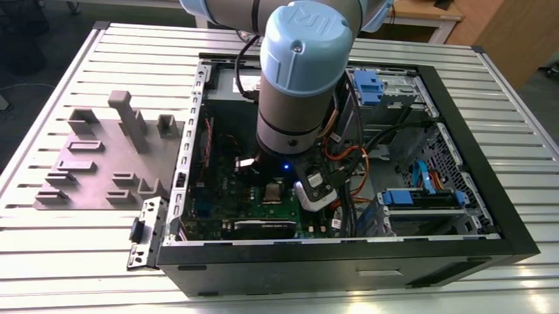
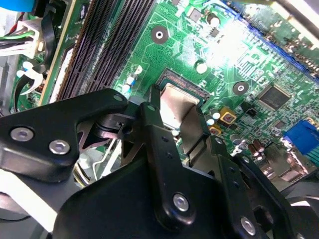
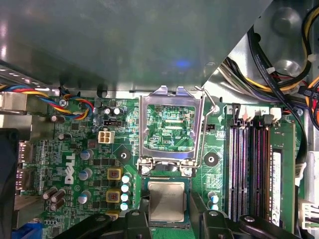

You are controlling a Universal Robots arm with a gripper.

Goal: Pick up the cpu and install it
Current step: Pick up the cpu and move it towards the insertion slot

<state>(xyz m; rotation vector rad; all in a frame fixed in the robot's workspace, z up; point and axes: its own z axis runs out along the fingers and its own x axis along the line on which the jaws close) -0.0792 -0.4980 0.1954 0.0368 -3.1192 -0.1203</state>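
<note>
Over socket (image 3: 189,196), pincer (image 3: 169,213) part shut, fingers (image 3: 137,220) gripping cpu (image 3: 166,198) not yet seated flat inside; silver frame (image 3: 144,124) hinged open.

A slatted metal table (image 1: 524,131) carries an open black computer case (image 1: 349,265). In the exterior view, a grey fixture plate (image 1: 96,163) with upright blocks lies at nine o'clock from the case. Inside the case, a green motherboard (image 3: 75,144) bears a silver socket frame (image 3: 143,129), flipped open, along with dark memory slots (image 3: 249,164) and coloured wires (image 3: 75,102). A blue drive latch (image 1: 367,85) sits toward one o'clock.
</note>
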